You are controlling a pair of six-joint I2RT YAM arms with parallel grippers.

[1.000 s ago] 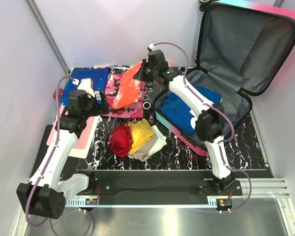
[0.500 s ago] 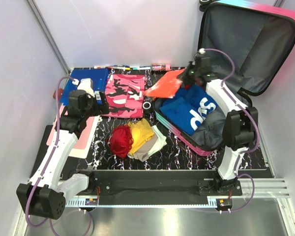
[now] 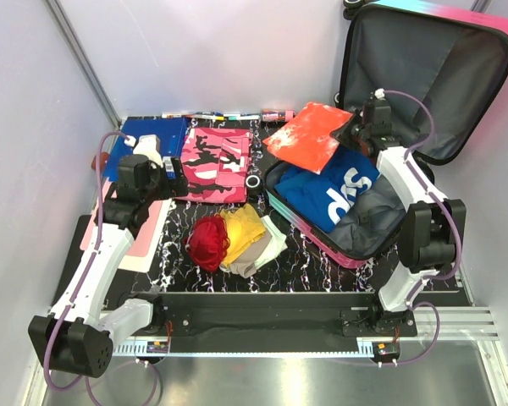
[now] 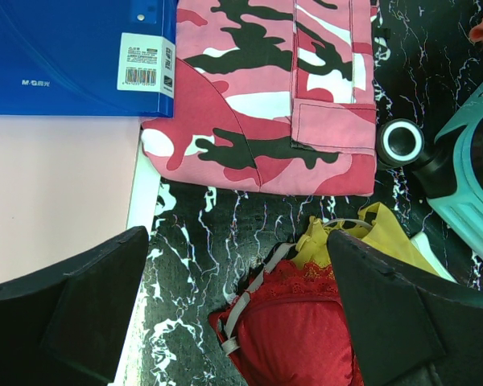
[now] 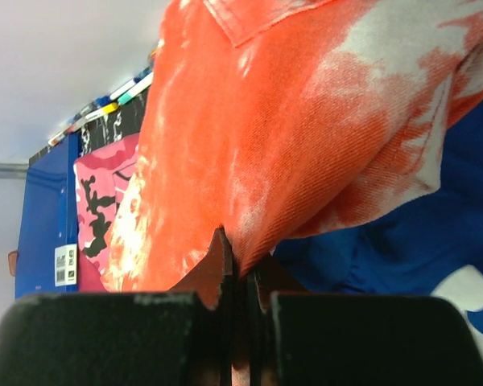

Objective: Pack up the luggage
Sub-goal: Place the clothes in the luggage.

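Found luggage [image 3: 423,80] open at right rear of table [image 3: 423,254], lid propped upright, grey lining showing. Logged a blue garment with white lettering [image 3: 332,190] inside the lower half. Noted right gripper [image 3: 356,134] clamped tight on an orange garment [image 3: 309,135], held spread above the case's left rim. Recorded left gripper [image 3: 164,176] spread wide, holding nothing, near pink camo clothing [image 3: 216,159] and a blue folder [image 3: 148,139]. Spotted a red and yellow heap [image 3: 233,237] just left of the case.
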